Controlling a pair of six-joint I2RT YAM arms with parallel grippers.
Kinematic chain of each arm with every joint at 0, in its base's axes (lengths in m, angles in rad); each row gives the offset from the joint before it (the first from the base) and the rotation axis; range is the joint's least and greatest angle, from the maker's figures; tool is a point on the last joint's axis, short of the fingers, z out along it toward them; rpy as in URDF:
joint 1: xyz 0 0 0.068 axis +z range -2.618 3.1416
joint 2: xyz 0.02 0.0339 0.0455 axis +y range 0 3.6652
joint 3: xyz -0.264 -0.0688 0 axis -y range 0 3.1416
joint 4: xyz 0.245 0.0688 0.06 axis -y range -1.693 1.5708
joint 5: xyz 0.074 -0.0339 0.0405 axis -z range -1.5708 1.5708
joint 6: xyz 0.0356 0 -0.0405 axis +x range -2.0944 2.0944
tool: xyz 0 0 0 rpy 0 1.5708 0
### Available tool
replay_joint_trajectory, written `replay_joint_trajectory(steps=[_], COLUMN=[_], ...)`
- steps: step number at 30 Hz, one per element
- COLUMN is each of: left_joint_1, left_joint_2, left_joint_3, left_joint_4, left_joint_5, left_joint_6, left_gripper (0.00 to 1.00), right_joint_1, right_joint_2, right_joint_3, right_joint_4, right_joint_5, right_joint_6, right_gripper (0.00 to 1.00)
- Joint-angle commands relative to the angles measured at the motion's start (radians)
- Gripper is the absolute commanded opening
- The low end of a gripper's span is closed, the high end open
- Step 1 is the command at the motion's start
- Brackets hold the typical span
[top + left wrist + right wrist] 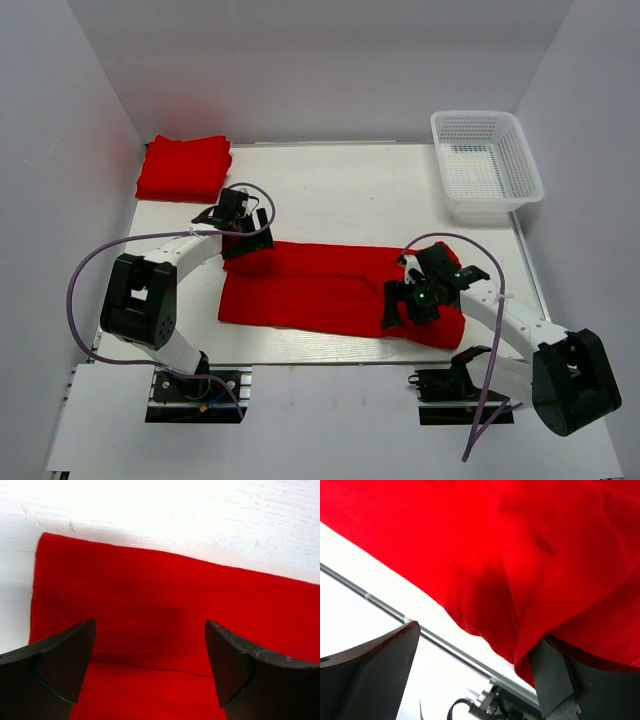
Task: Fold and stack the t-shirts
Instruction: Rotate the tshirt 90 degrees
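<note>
- Across the middle of the white tabletop point(350, 180) lies a bright red cloth t-shirt point(320, 290), folded into a long band.
- At the band's left end, the left gripper point(150, 625) hangs over the cloth, jaws spread wide.
- Near the right end, the right gripper point(480, 632) gapes wide too, with cloth draped against one finger.
- A folded red t-shirt pile point(185, 167) sits in the far left corner.
- A white plastic mesh basket point(487, 165) stands far right.

Folded tee point(184, 168) rear-left, long tee point(320, 290) ctr
</note>
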Motion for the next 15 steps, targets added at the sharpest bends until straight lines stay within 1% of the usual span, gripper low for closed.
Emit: replay_joint_trajectory(steps=[1,4,6,9,10,11,14,15], left_joint_1=[-0.006,-0.006,-0.006,-0.006,-0.006,-0.006,-0.006,-0.006], left_joint_2=[0.0,0.0,0.0,0.009,0.009,0.009,0.0,0.0], left_joint_3=[0.028,0.028,0.019,0.019,0.019,0.019,0.019,0.019], left_joint_4=[-0.009,-0.009,-0.009,-0.009,-0.009,-0.009,-0.009,-0.009], left_joint_5=[-0.017,-0.026,-0.026,-0.017,-0.017,-0.017,-0.017,-0.017], left_joint_6=[0.009,0.009,0.009,0.009,0.009,0.009,0.009,0.009], left_gripper=[1.0,1.0,1.0,1.0,1.0,1.0,1.0,1.0], right_joint_1=[0.033,0.078,0.098,0.121,0.124,0.132,0.152,0.159], right_joint_2=[-0.023,-0.043,-0.05,-0.053,-0.055,-0.053,-0.034,-0.015], right_joint_3=[0.028,0.033,0.038,0.064,0.071,0.071,0.073,0.077], right_joint_4=[-0.095,-0.107,-0.097,-0.071,-0.058,-0.022,0.047,0.052], right_joint_5=[-0.016,-0.016,0.03,0.145,0.153,0.153,0.102,0.063], right_joint_6=[0.003,0.003,0.012,0.043,0.046,0.064,0.049,0.04], right_gripper=[0.9,0.9,0.9,0.9,0.9,0.9,0.9,0.9])
